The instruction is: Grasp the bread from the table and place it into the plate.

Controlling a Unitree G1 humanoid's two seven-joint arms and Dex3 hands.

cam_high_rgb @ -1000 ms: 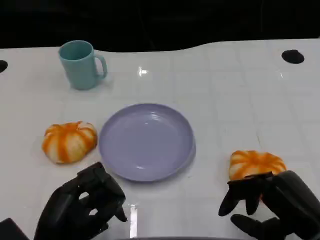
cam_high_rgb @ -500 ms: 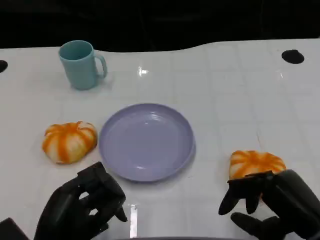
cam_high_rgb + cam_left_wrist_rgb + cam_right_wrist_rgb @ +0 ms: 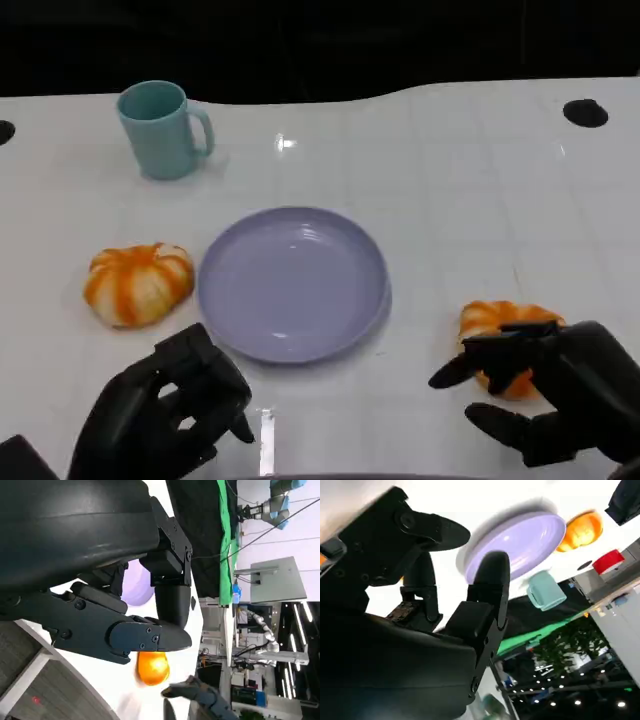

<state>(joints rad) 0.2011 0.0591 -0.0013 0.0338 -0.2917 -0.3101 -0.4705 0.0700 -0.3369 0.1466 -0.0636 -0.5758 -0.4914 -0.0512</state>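
You have two orange-and-white striped bread rolls on the white worktop (image 3: 450,200). The right bread (image 3: 497,322) lies near the front right edge, clear of the lavender plate (image 3: 292,282), and it is partly covered by your right robot hand (image 3: 545,390). That hand's fingers (image 3: 500,350) are spread and reach over the roll's near side; one fingertip points toward the plate, another lies lower, close to the worktop. You cannot tell from the head view whether the fingers actually touch the roll, and nothing shows it lifted or gripped. In the right wrist view the same fingers (image 3: 487,587) stand apart with the plate (image 3: 520,542) beyond them.

The plate sits at the middle of the worktop, with nothing on it. The left bread (image 3: 138,283) rests just beside the plate's left rim, apart from it. Your left robot hand (image 3: 165,410) hangs in front of that roll, near the plate's front left edge, its fingers curled loosely inward around nothing. In the left wrist view its fingers (image 3: 145,635) are drawn together, and the right bread (image 3: 152,667) shows past them.

A teal mug (image 3: 163,130) stands upright at the far left, handle toward the right, well apart from both rolls.
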